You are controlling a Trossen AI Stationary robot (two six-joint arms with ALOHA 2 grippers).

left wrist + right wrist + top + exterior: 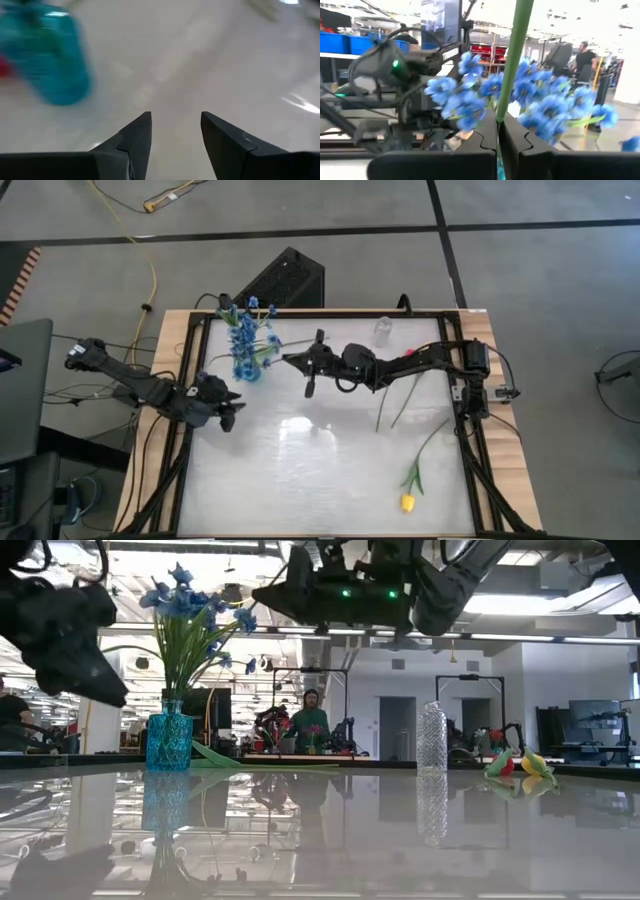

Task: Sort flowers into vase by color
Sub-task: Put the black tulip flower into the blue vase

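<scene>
The right claw [497,142] is clenched on a green flower stem [512,60], held in the air just beside the blue flowers [247,330] that stand in the turquoise vase [247,369]. Delivery looks like the step in hand: the right claw is about to open and let the stem go where it is. The left claw [175,140] hangs released, with the vase near and ahead of it. A yellow tulip [408,502] lies on the bench [320,470], well apart from both claws, and from a clear vase [431,738]
</scene>
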